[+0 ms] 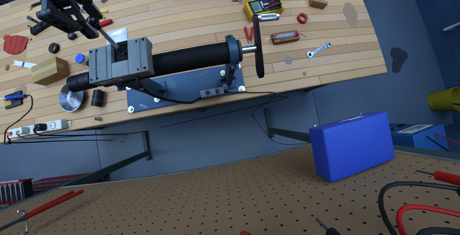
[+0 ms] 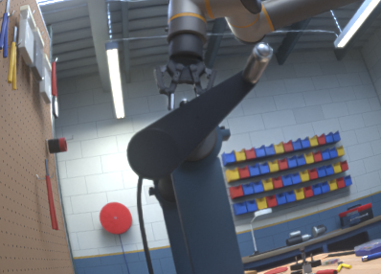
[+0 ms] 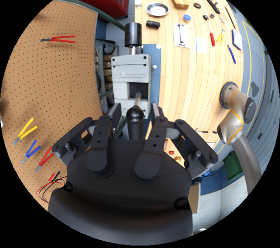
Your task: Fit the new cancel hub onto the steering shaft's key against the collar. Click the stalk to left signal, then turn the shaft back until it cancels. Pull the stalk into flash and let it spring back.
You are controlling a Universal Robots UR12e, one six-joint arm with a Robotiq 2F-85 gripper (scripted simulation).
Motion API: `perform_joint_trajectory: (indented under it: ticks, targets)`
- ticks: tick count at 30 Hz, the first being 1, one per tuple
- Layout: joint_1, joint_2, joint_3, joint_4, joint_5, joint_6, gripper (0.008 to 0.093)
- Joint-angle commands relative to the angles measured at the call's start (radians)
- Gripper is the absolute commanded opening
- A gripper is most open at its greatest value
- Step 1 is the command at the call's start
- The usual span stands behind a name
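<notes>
The stalk (image 1: 102, 32) is a thin metal rod with a black knob (image 3: 134, 117) at its tip. It rises at a slant from the grey switch housing (image 1: 120, 62) on the steering column. The black column tube (image 1: 189, 58) runs right to a bracket and the crank handle (image 1: 258, 50). A black cylinder sits on the shaft's left end (image 1: 76, 81). A second black cylinder (image 1: 97, 97) stands on the bench by a metal dish (image 1: 71, 99). My gripper (image 3: 135, 113) is at the stalk's knob, which sits between its fingers. The gripper is open and holds nothing.
The switch housing stands just below my fingers. The column's blue base plate (image 1: 183, 89) is bolted near the bench's front edge. A cardboard box (image 1: 49, 70), a tape roll (image 1: 53, 47) and small tools lie to the left. A pegboard wall (image 1: 225, 195) faces the bench.
</notes>
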Motion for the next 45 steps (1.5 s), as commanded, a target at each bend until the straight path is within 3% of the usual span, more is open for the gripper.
perform_joint_trajectory:
  ticks: [1,45]
  targets:
    - [0.0,0.0,-0.001,0.0,0.0,0.0,0.052]
    - [-0.007,-0.019,-0.056,0.074,0.001,-0.007,0.052]
